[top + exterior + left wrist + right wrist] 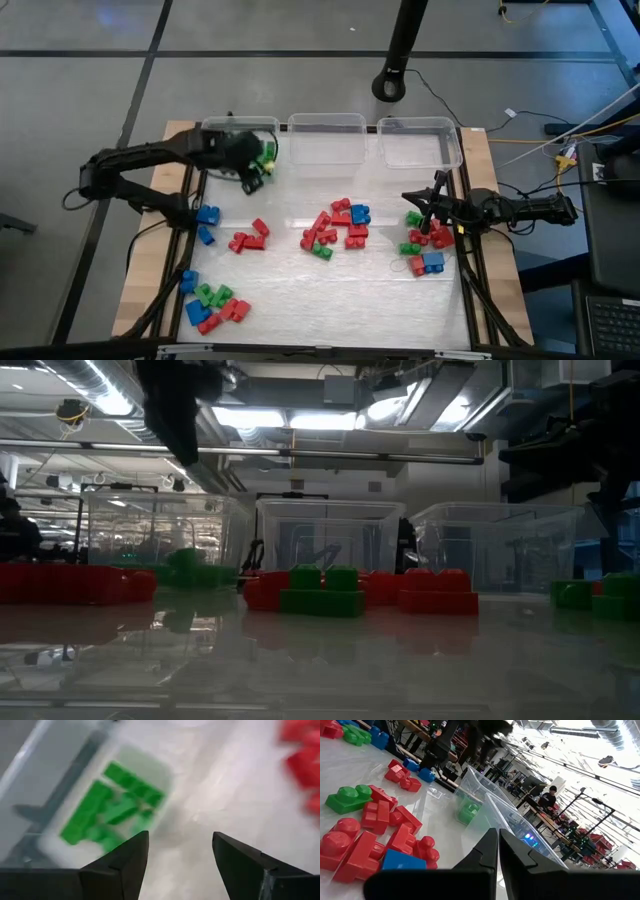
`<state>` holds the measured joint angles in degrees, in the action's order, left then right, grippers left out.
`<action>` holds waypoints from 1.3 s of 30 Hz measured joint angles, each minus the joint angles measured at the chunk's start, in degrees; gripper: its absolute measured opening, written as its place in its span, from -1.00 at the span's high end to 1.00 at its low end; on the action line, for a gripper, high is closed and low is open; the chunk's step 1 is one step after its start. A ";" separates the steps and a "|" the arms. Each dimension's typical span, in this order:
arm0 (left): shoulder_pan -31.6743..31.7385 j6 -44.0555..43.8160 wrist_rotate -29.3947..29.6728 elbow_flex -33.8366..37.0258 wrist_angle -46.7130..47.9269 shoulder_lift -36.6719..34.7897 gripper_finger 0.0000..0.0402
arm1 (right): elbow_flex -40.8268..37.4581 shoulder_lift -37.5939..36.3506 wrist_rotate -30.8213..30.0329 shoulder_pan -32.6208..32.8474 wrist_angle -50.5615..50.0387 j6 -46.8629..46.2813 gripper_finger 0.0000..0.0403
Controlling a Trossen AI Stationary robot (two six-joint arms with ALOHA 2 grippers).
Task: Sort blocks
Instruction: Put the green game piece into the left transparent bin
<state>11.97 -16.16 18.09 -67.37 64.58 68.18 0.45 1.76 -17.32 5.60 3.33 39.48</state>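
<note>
Red, green and blue blocks lie in clusters on the white table: a middle cluster [335, 228], a red trio [250, 238], blue ones [207, 215], a near-left heap [210, 303] and a right cluster [425, 250]. Several green blocks [265, 155] [112, 805] sit inside the left clear bin [240, 125]. My left gripper [249, 176] [180, 837] hovers open and empty at that bin's near right corner. My right gripper [428, 208] [497, 834] is shut and empty above the right cluster, pointing toward the bins.
The middle bin [326, 138] and the right bin [420, 142] stand along the far edge with nothing showing in them. Bare table lies between the clusters and along the near edge. A dark stand base [390, 85] sits on the floor beyond the table.
</note>
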 joint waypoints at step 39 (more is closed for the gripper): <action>-61.31 -86.94 -19.40 5.14 -12.04 25.40 -0.05 | 0.00 0.00 4.44 0.00 -0.57 -6.25 0.91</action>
<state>-49.34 -103.10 -1.32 -62.24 52.53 93.58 0.45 1.76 -12.88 5.61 2.76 33.23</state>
